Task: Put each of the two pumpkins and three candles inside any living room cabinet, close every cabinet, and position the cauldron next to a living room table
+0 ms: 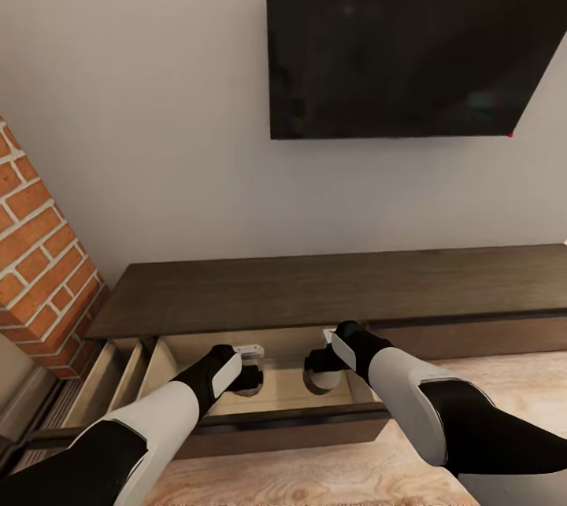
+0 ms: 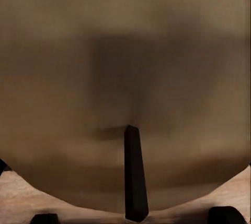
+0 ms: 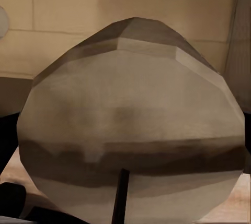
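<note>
The long dark brown cabinet (image 1: 315, 286) stands against the wall, with a compartment pulled open at its left end that shows a light tan inside (image 1: 283, 396). Both arms reach down into that opening. My left gripper (image 1: 249, 382) is shut on a beige candle (image 2: 125, 78) with a dark wick (image 2: 133, 182); its dark fingertips (image 2: 225, 215) flank the candle. My right gripper (image 1: 319, 374) is shut on another beige candle (image 1: 321, 385), which looms large in the right wrist view (image 3: 130, 119) with the cabinet's tan inner wall behind it. The pumpkins, cauldron and table are out of view.
A large black TV screen (image 1: 409, 34) hangs on the grey wall above the cabinet. A red brick column (image 1: 39, 254) stands at the left, close to the cabinet's end. The open compartment's dark front panel (image 1: 236, 423) juts over the light wooden floor (image 1: 315, 474).
</note>
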### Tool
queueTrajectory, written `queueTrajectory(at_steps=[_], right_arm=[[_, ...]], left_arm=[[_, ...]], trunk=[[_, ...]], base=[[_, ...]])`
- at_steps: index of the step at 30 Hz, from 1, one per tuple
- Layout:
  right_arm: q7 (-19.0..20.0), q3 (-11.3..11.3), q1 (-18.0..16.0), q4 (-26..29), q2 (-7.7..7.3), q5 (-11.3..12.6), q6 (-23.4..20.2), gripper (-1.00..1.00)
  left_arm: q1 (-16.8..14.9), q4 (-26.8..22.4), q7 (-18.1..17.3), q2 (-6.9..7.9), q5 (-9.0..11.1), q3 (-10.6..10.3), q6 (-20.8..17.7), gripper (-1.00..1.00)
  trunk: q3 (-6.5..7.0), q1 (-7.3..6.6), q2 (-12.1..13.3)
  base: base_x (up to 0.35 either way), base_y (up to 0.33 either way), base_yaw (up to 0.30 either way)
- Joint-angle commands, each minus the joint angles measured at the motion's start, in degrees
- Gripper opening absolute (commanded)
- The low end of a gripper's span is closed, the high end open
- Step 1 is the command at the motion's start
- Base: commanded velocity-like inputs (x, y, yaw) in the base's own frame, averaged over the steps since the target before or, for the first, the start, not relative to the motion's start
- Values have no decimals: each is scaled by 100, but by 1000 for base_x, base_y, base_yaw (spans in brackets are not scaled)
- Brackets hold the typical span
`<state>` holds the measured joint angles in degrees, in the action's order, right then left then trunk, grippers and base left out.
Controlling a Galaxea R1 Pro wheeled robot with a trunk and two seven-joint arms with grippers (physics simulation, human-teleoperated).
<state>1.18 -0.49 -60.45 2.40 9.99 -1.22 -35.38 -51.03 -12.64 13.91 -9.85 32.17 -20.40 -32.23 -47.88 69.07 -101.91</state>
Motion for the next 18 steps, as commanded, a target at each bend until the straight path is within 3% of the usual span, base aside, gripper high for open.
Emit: queueTrajectory(at_steps=[1, 18], right_arm=[[8, -2, -2, -16, 0, -11, -31, -100], [14, 13, -2, -78, 0, -15, -31, -100]], left_arm=[[-3, -16, 43, 1, 44, -41, -117, -100], [-3, -19, 41, 0, 46, -34, -293, -100]], trunk=[[-13, -1, -3], [-104, -1, -3]], base=[[1, 0, 0], [1, 0, 0]])
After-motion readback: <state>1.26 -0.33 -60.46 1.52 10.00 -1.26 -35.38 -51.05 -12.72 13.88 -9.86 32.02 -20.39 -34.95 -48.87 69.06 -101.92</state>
